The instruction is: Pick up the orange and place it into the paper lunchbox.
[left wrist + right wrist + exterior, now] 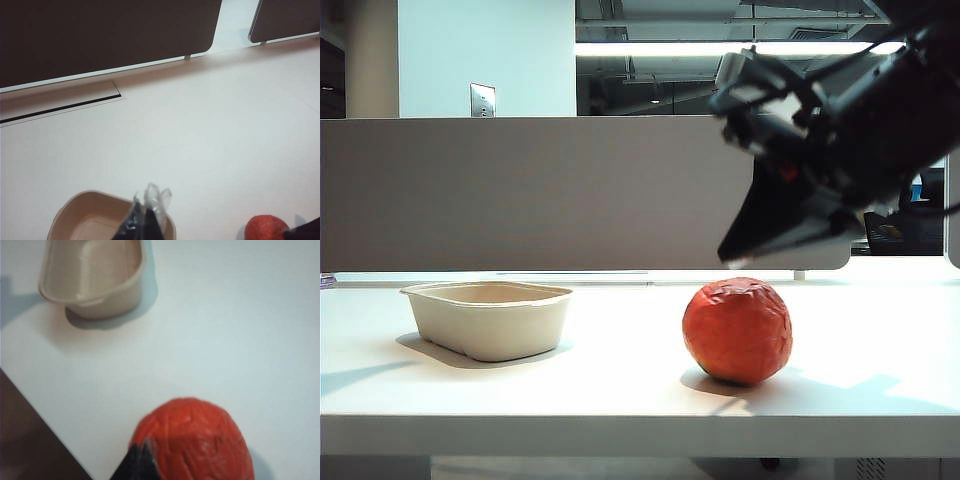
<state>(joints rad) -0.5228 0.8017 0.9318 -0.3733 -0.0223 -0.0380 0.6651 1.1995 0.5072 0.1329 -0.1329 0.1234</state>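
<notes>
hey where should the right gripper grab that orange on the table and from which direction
Best guess: from above, jaws opened around the widest middle of the orange. It is a round ball sitting free on the table, well apart from the paper lunchbox. The right gripper hangs shut just above it, so it must open first.

Orange (738, 317): crinkled, wrinkled skin, slightly glossy, faint sheen on its creases. Lunchbox (488, 318), left of orange: matt beige moulded paper pulp, smooth walls, softly fibrous look, no shine. Table (620, 400) under orange: smooth white, low sheen, pale reflection of light. Right gripper (728, 254), above orange: black, hard plastic look, matt with dull highlights, tips pressed together. Left gripper (145, 220), over lunchbox: dark fingers wrapped in clear, shiny crinkled film. Partition (520, 190) behind orange: flat grey, matt.
</notes>
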